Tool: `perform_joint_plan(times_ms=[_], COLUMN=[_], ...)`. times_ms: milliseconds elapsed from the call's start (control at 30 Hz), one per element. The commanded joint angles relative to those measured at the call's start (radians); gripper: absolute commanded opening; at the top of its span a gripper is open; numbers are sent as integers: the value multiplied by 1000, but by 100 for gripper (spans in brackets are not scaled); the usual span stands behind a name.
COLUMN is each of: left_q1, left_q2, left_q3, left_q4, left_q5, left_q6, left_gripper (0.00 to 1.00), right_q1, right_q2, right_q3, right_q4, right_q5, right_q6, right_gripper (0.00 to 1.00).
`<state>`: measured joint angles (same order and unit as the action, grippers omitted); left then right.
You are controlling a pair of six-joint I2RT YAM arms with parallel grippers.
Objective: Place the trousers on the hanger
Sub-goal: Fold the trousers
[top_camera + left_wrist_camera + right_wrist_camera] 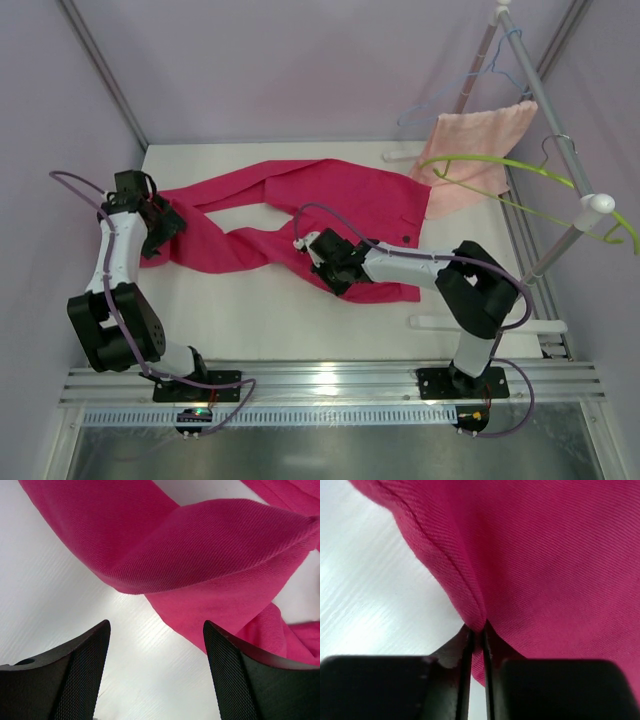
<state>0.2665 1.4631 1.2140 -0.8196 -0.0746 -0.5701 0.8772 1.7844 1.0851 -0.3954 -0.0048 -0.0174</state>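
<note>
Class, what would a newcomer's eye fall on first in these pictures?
The magenta trousers sprawl across the table. The right claw is pinched shut on their edge, while the left claw hangs open at a leg end. At the right rear, a lime-green hanger hangs beside a salmon towel.

Salmon towel [482, 148] beside blue wire hanger [470, 76]

The trousers [350, 195] are partly hidden under the right arm [400, 265] and cut off in both wrist views. The hanger [490, 158] is perhaps cut off at the right edge.
</note>
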Motion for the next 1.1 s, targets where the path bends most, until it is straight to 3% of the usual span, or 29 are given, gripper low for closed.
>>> perform_joint_plan(times_ms=[0, 33, 333, 533, 800, 1067], left_q1=[11, 13, 19, 86, 119, 120], left_q2=[-20, -23, 17, 31, 42, 14], left_q3=[-21, -28, -13, -25, -60, -189], left_q4=[23, 31, 16, 25, 60, 163], left_q5=[-17, -27, -184, -195, -214, -5], left_q6=[-14, -19, 18, 38, 35, -14], left_gripper=[75, 75, 76, 76, 76, 81], right_q1=[3, 3, 3, -1, -1, -3], right_q2=[-2, -17, -210, -157, -140, -166], right_q3=[27, 15, -103, -85, -111, -117], right_q4=[-129, -191, -310, -367, -298, -273], right_q5=[267, 294, 304, 448, 385, 336], right_q6=[170, 189, 401, 499, 465, 439], right_gripper=[10, 4, 4, 4, 4, 4])
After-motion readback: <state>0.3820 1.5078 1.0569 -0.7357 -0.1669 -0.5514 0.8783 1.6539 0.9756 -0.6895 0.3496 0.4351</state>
